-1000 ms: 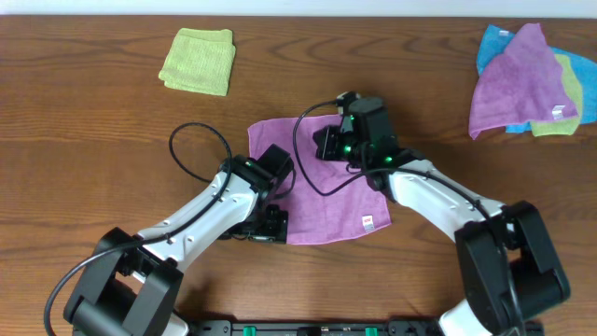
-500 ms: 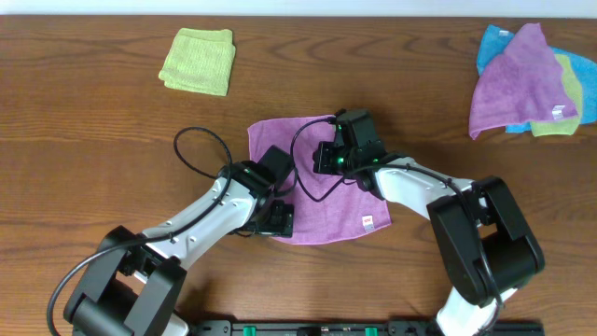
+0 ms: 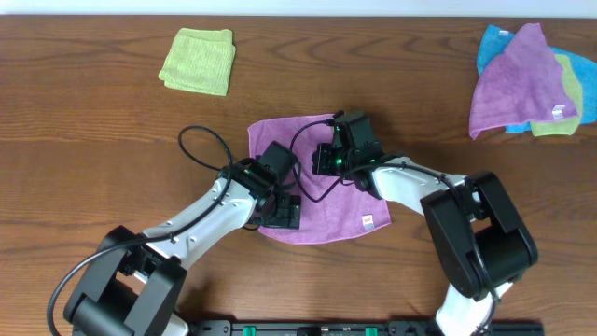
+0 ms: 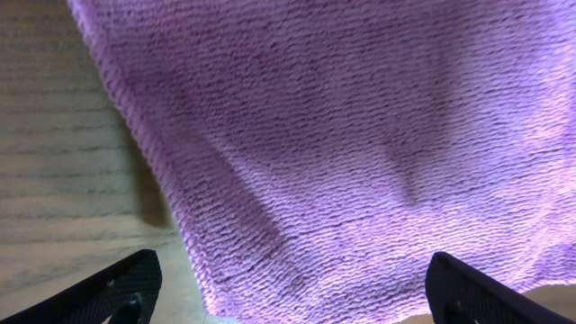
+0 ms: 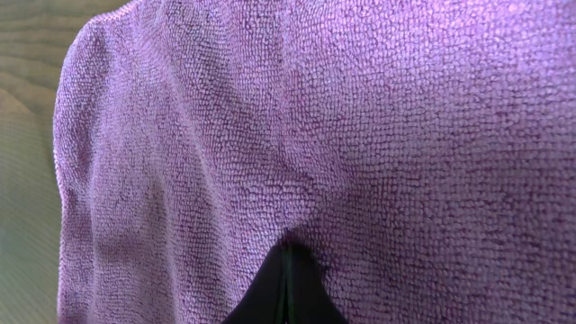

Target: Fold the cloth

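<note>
The purple cloth (image 3: 322,201) lies spread on the wooden table at the centre. My left gripper (image 3: 284,211) is over its front-left part. In the left wrist view the fingers (image 4: 292,283) are wide open, with the cloth's edge (image 4: 342,162) between them. My right gripper (image 3: 338,157) is over the cloth's back middle. In the right wrist view its fingers (image 5: 286,256) are shut together, their tips at a small pucker in the cloth (image 5: 360,135), with a crease running away from them.
A folded yellow-green cloth (image 3: 198,61) lies at the back left. A pile of purple, blue and green cloths (image 3: 527,79) sits at the back right. A black cable loop (image 3: 201,149) lies left of the cloth. A white tag (image 3: 369,222) marks the cloth's front-right corner.
My right gripper has moved down, over the cloth. My left gripper has moved right, further onto the cloth's front-left part.
</note>
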